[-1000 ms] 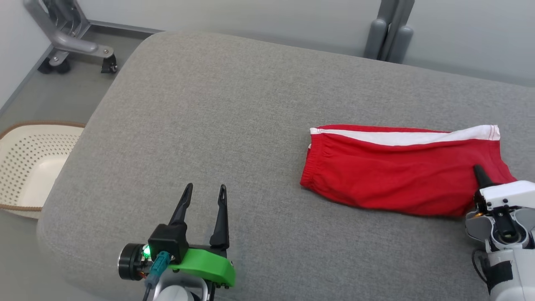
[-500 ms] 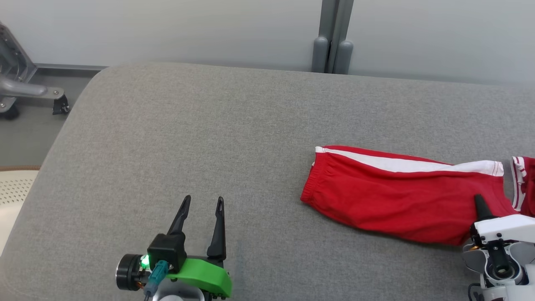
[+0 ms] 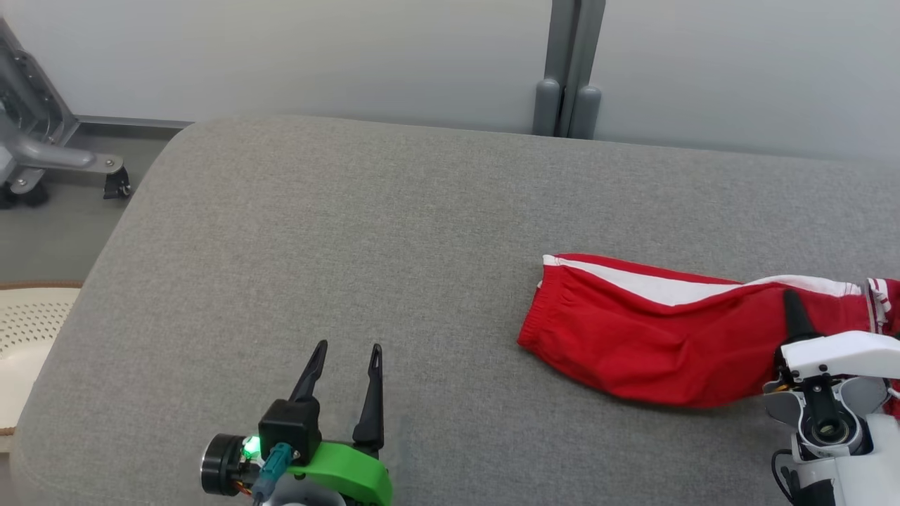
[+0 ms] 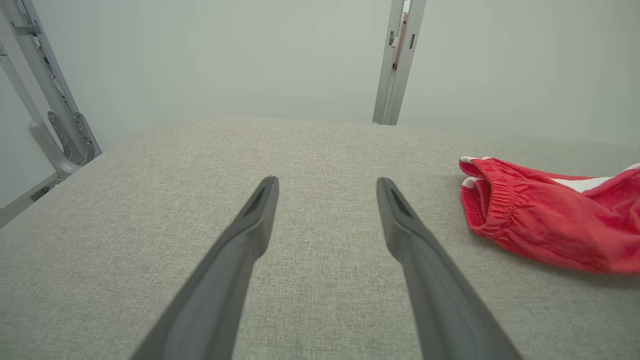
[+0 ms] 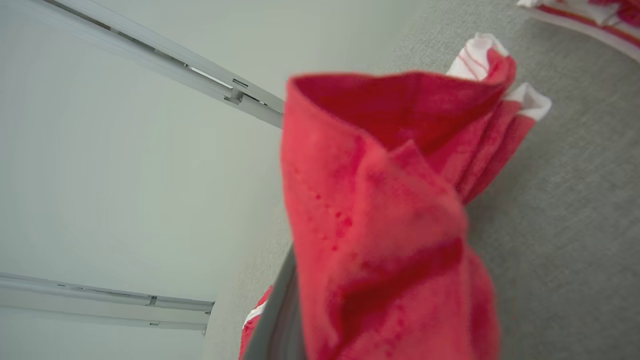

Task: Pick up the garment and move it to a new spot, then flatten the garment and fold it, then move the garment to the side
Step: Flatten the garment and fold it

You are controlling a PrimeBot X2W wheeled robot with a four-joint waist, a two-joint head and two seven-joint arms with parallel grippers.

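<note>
At the near left of the grey cushion (image 3: 351, 232), the left gripper (image 3: 349, 346) is hovering low, fingers spread, pointing far. At the near right, the right gripper (image 3: 791, 303) is pinching the right end of the red garment (image 3: 633, 344), which is lying just beyond.

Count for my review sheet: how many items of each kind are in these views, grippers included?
Red garments: 2, shorts and second garment at right edge
Grippers: 2, left gripper, right gripper
Basket: 1
Total: 5

Bright even light, faint soft shadows, garment (image 5: 380, 225) blurred close up, edges seemingly bowed
</note>
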